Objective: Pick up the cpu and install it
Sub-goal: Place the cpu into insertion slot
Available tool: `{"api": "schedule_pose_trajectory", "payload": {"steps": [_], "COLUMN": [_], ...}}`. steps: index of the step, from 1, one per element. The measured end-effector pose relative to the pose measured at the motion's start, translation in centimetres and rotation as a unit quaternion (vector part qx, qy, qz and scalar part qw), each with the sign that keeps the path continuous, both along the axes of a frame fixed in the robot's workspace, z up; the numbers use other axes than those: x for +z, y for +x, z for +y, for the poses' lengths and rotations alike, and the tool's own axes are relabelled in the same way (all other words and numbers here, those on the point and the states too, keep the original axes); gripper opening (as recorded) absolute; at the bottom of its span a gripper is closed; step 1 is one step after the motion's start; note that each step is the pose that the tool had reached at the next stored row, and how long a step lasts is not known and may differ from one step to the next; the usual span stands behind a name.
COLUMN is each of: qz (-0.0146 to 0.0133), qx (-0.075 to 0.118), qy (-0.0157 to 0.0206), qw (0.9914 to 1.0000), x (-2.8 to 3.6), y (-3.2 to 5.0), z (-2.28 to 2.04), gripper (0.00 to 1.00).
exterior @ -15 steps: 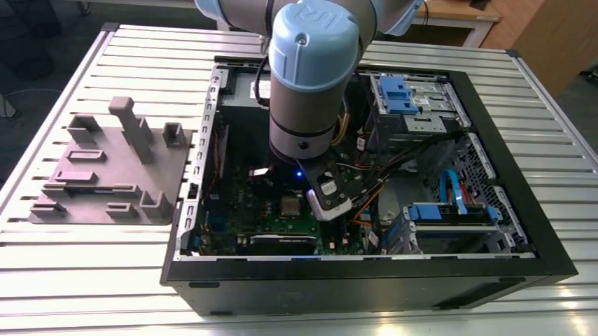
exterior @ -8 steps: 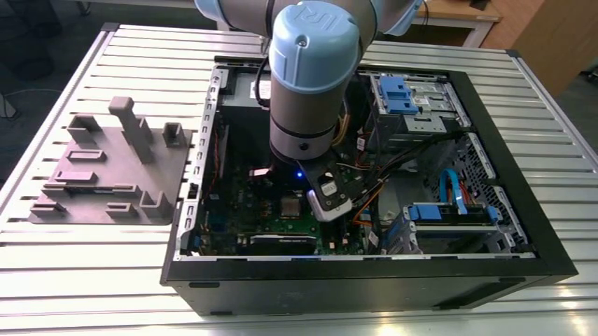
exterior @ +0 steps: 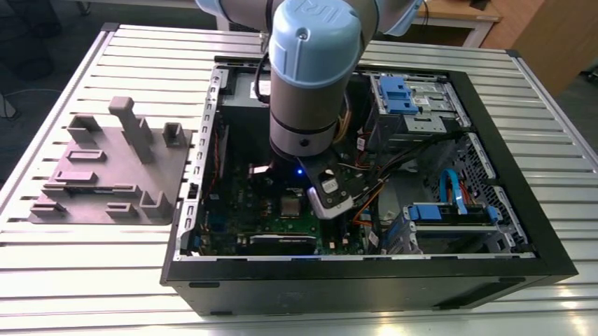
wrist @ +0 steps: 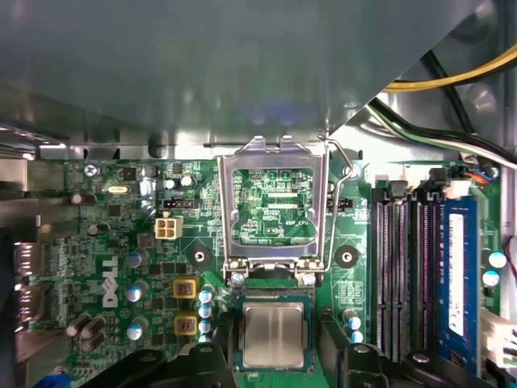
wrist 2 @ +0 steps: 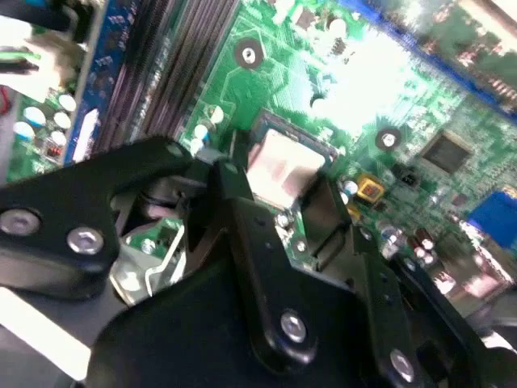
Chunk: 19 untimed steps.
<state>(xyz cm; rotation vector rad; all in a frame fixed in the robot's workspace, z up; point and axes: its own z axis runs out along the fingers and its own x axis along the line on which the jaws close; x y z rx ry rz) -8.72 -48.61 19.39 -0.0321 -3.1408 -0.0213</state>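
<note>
The cpu (wrist: pixel 273 333) is a small silvery square lying flat in the motherboard socket, just beside the hinge of the shiny socket frame (wrist: pixel 271 206), which is flipped up and open. My gripper (wrist: pixel 275 360) is low inside the computer case (exterior: pixel 523 231), directly over the chip. Its black fingers (wrist: pixel 333 356) stand on either side of the cpu with a thin gap, so the gripper looks open. In the second wrist view the cpu (wrist 2: pixel 279 162) shows between the fingers (wrist 2: pixel 234 194) of the gripper (wrist 2: pixel 279 190). The exterior view shows the gripper (exterior: pixel 323 206) beside the cpu (exterior: pixel 293 205).
Memory slots (wrist: pixel 404 275) run close beside the socket, and cables (wrist: pixel 452 81) run off to the side. A drive cage with blue tabs (exterior: pixel 407 94) and cable bundles crowd the case on the exterior view's right. A grey plate with upright blocks (exterior: pixel 108 168) sits on the slatted table at the exterior view's left.
</note>
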Motion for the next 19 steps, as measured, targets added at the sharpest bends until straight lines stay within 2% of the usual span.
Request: {"api": "schedule_pose_trajectory", "payload": {"steps": [7, 10, 11, 12, 13, 15, 16, 18, 19], "qz": [0.0006, 0.0006, 0.0006, 0.0007, 0.0007, 0.0007, 0.0008, 0.0008, 0.0008], "qx": [0.0, 0.0, 0.0, 0.0, 0.0, 0.0, 0.0, 0.0, 0.0], "qy": [-0.0003, -0.0001, -0.0001, -0.0001, -0.0001, -0.0001, 0.0, 0.0, 0.0], "qw": [1.0, 1.0, 1.0, 1.0, 1.0, 1.0, 1.0, 1.0, 1.0], "x": [1.06, 1.08, 1.09, 1.09, 1.09, 1.09, 1.09, 1.1, 1.1], "y": [-0.01, 0.0, 0.0, 0.0, 0.0, 0.0, -0.01, 0.0, 0.0], "z": [-0.01, 0.0, -0.01, -0.01, -0.01, -0.01, -0.01, -0.01, -0.01], "gripper": [0.53, 0.53, 0.51, 0.45, 0.45, 0.33, 0.33, 0.21, 0.21]}}
